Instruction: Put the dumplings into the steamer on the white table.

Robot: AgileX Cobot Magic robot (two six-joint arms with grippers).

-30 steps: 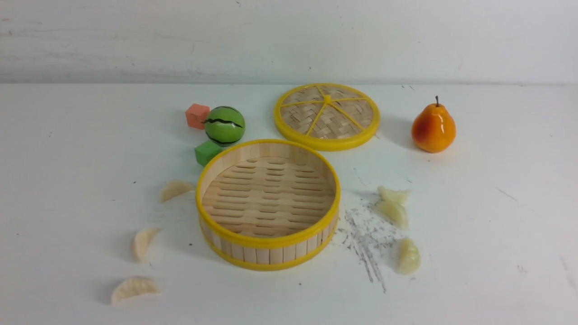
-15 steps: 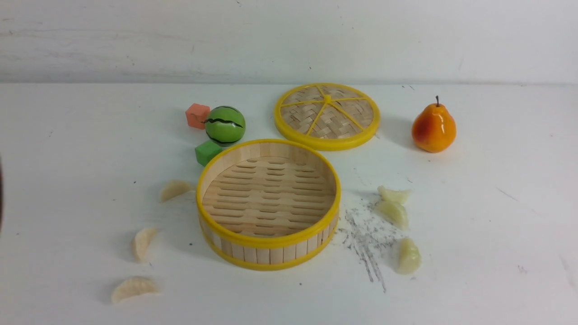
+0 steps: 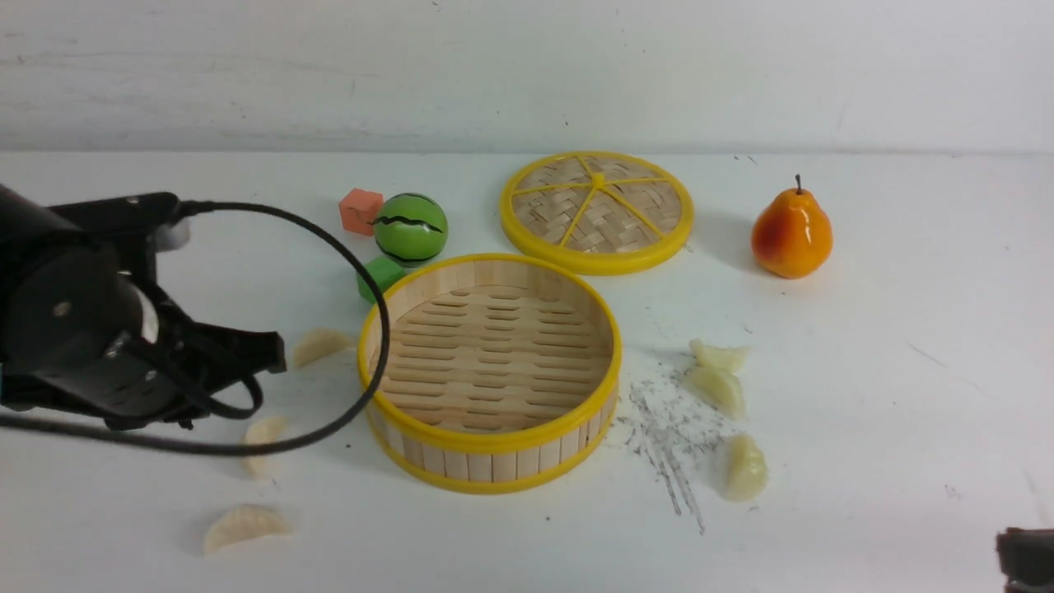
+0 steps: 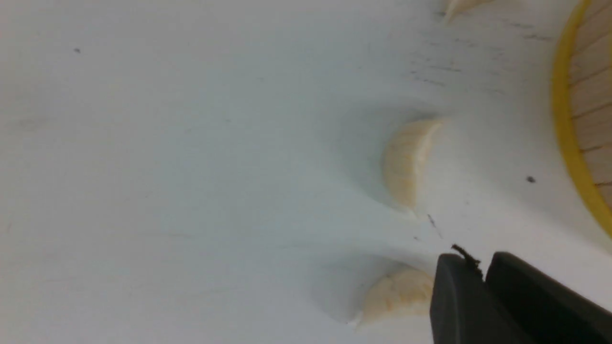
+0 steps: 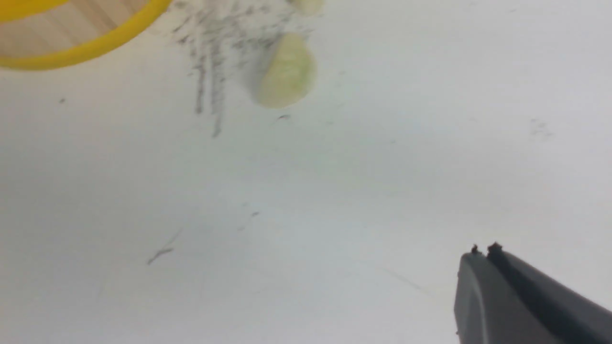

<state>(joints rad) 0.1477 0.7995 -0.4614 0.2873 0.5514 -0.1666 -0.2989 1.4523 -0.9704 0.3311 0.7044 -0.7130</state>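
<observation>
Front view, near to far. The right tool (image 3: 1025,560) is a dark corner newly in at the near right edge, absent half a second ago. In the right wrist view its fingers lie together, probably closed, though the shot is blurred. The nearest cream dumpling (image 3: 244,527) lies loose on the surface (image 3: 865,494), with two more beyond it.

The left tool (image 3: 268,356) has swung in from the left and hangs over that trio, its cable crossing the middle one. The left wrist view shows it slightly open and empty. Three green dumplings (image 3: 743,468) lie right of the steamer (image 3: 494,465), beside the scratch marks. The steamer is empty.

Behind are the green cube (image 3: 375,276), watermelon ball (image 3: 410,229), orange cube (image 3: 360,211), lid (image 3: 596,212) and pear (image 3: 790,231).

Judgement: both arms are just arriving and no dumpling is moved yet. The left tool must open wider before any pick.
</observation>
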